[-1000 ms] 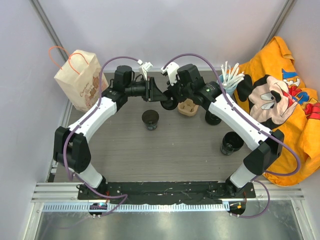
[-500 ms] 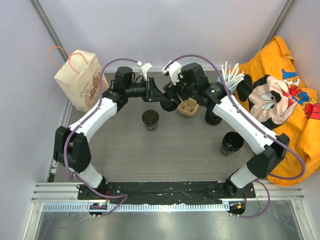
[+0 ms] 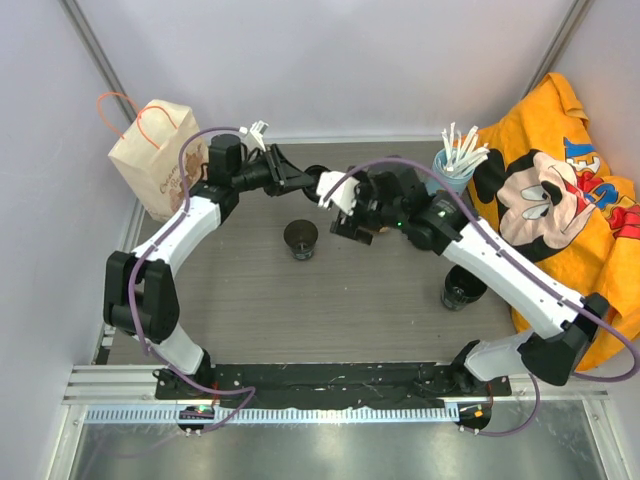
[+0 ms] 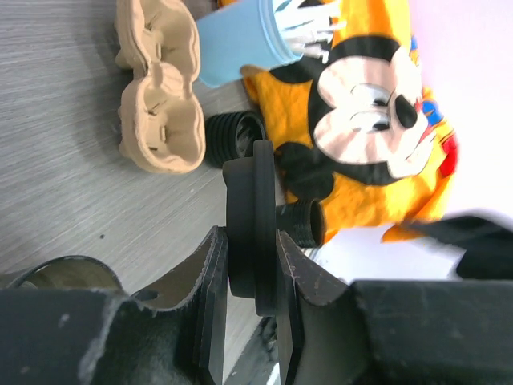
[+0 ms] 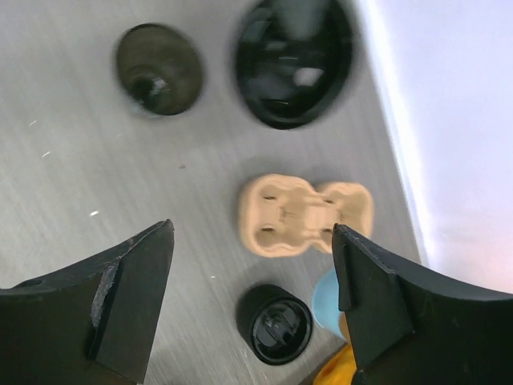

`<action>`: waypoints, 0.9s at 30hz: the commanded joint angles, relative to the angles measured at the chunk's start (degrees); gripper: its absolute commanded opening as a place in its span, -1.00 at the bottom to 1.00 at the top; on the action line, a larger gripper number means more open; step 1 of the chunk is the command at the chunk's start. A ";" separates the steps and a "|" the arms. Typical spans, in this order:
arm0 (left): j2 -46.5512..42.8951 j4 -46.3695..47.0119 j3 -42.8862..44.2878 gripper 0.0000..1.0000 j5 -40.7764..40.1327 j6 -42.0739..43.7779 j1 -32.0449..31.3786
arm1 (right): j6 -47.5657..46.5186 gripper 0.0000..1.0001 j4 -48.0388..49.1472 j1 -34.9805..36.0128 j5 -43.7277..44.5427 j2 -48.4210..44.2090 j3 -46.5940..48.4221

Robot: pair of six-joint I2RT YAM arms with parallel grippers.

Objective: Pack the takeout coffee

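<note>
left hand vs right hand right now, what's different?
Grip: the left hand is shut on a black lid, held edge-on; the right hand is open and empty.
Pose: the right hand points down over the cardboard carrier; the left hand points sideways, with the carrier lying off ahead of it.
Shared: each wrist camera sees the carrier.

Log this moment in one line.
left claw: shut on round black piece | right claw: open over carrier | coffee: on table, not in carrier
</note>
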 commanded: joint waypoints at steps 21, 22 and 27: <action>-2.22 12.76 -4.44 -0.46 1.90 -12.09 0.34 | -3.93 0.23 22.07 9.46 18.30 11.14 -5.51; -2.31 12.93 -4.44 -0.46 1.99 -12.27 0.25 | -3.76 0.20 22.77 9.46 19.18 11.14 -5.86; -2.92 13.64 -5.05 -0.46 2.34 -13.24 0.34 | -3.93 0.09 25.06 9.46 19.54 11.67 -6.75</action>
